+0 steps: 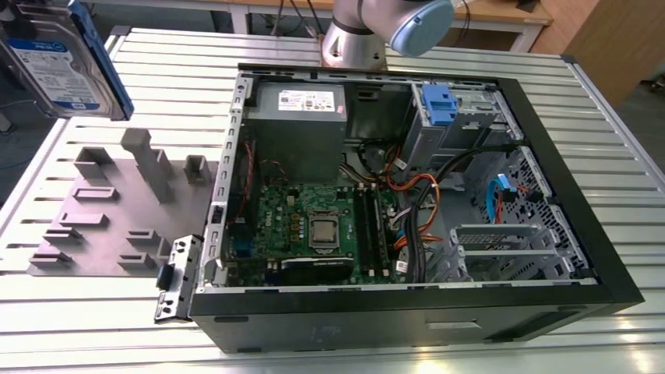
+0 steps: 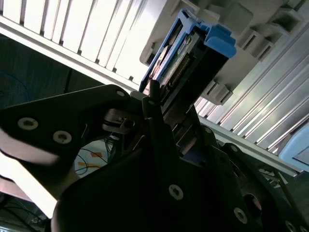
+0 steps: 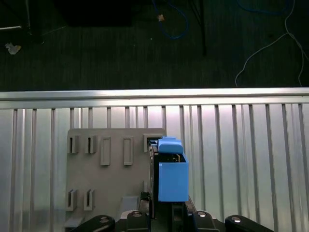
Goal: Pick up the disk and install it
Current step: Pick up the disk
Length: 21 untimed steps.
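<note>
The disk (image 1: pixel 58 66), silver with a white-and-blue label and blue side rails, hangs in the air at the exterior view's far left, above the grey fixture plate (image 1: pixel 104 210). In the second wrist view my gripper (image 2: pixel 157 108) is shut on the disk (image 2: pixel 188 58), its dark fingers (image 2: pixel 152 99) clamping the disk's end. The first wrist view looks down along the disk's blue rail (image 3: pixel 172 181) with the gripper (image 3: pixel 164 215) beneath it and the fixture plate (image 3: pixel 111 174) behind.
An open computer case (image 1: pixel 582 226) lies on the slatted metal table (image 1: pixel 177 70), with the motherboard (image 1: pixel 311 226), a grey power-supply box (image 1: pixel 301 109) and a drive cage with a blue latch (image 1: pixel 441 105). The arm's base (image 1: pixel 359 39) stands behind the case.
</note>
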Each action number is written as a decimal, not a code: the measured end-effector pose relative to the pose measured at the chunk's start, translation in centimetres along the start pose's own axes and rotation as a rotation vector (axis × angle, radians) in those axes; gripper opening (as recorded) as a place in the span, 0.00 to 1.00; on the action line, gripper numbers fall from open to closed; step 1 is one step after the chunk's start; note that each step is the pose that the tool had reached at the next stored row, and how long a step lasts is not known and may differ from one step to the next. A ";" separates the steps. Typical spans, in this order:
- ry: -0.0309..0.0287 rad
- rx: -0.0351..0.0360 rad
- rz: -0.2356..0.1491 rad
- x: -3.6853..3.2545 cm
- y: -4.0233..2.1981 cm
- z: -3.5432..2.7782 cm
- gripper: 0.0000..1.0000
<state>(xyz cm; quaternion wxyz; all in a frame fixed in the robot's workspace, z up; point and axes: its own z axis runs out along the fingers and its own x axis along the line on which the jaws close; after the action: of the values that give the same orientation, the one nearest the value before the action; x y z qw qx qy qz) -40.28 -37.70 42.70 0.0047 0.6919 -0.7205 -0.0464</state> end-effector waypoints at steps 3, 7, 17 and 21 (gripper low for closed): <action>-0.0001 0.0001 0.000 -0.04 0.04 -0.62 0.35; 0.0000 0.0000 0.000 -0.08 0.10 -1.34 0.35; 0.0000 0.0000 0.000 -0.15 0.20 -2.67 0.35; 0.0000 0.0000 0.000 -0.16 0.20 -2.69 0.35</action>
<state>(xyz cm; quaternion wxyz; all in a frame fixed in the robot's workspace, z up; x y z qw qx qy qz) -40.28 -37.70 45.40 0.0047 0.6919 -0.7205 -0.0464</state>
